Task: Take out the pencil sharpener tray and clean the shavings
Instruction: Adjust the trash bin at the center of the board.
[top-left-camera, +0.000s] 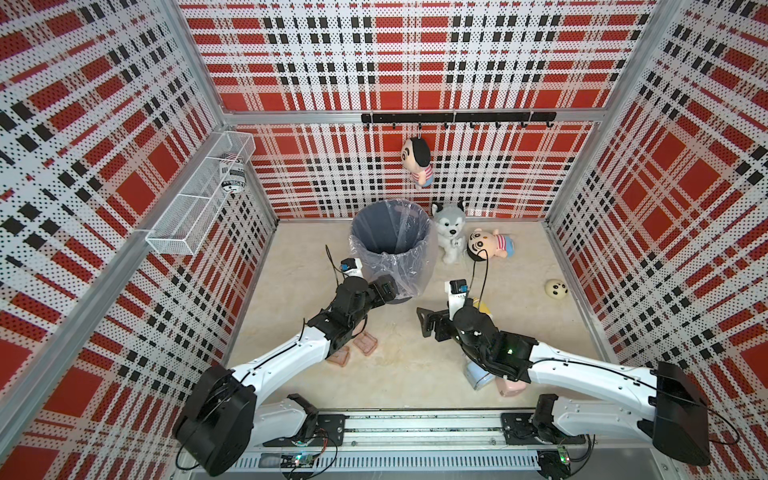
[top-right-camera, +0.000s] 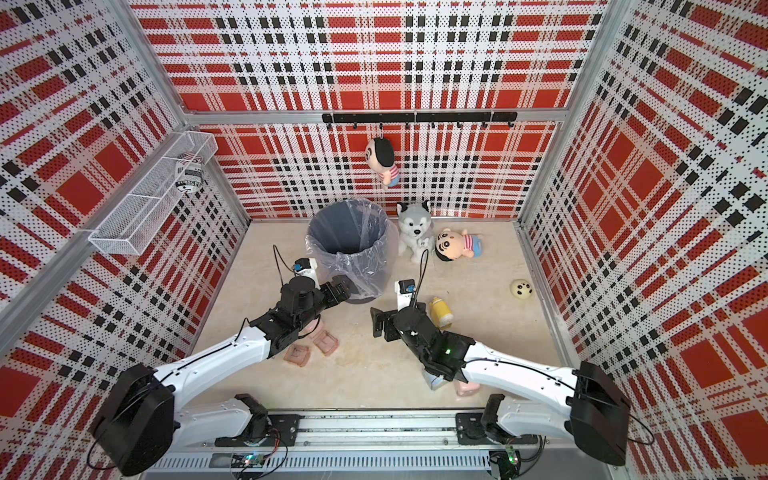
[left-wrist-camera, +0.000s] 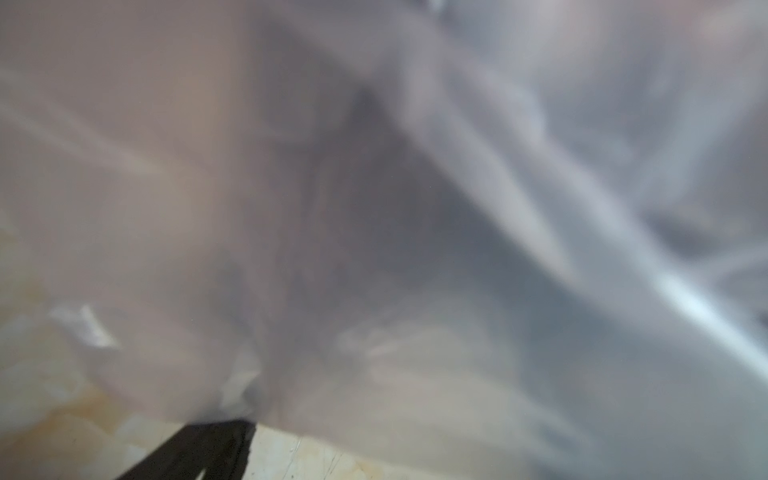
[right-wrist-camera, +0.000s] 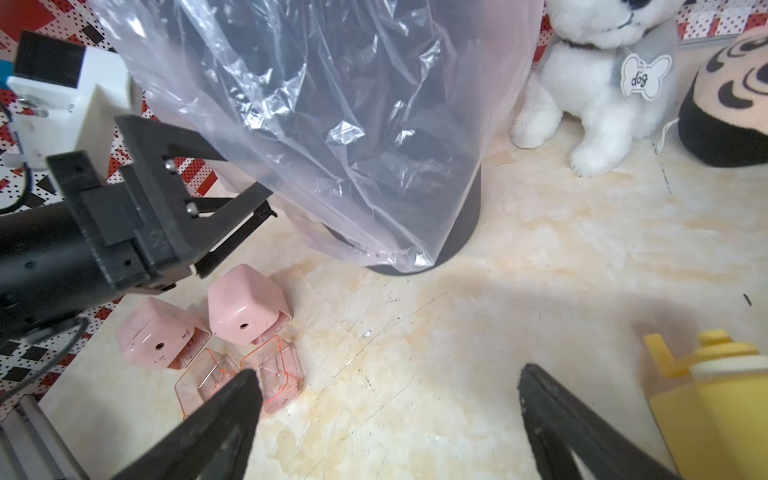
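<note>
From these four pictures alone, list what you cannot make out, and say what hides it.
- Left wrist view: all blur, liner against the lens.
- Both top views: sharpeners mostly under the left arm.
- Bin inside, top views: too dark to show shavings.
- Items under the right arm: cut off, unidentifiable.

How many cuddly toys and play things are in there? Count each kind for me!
Plush boy dolls in striped shirts: 2
Grey and white plush husky dog: 1
Small cream round ball with a panda face: 1
Total: 4
</note>
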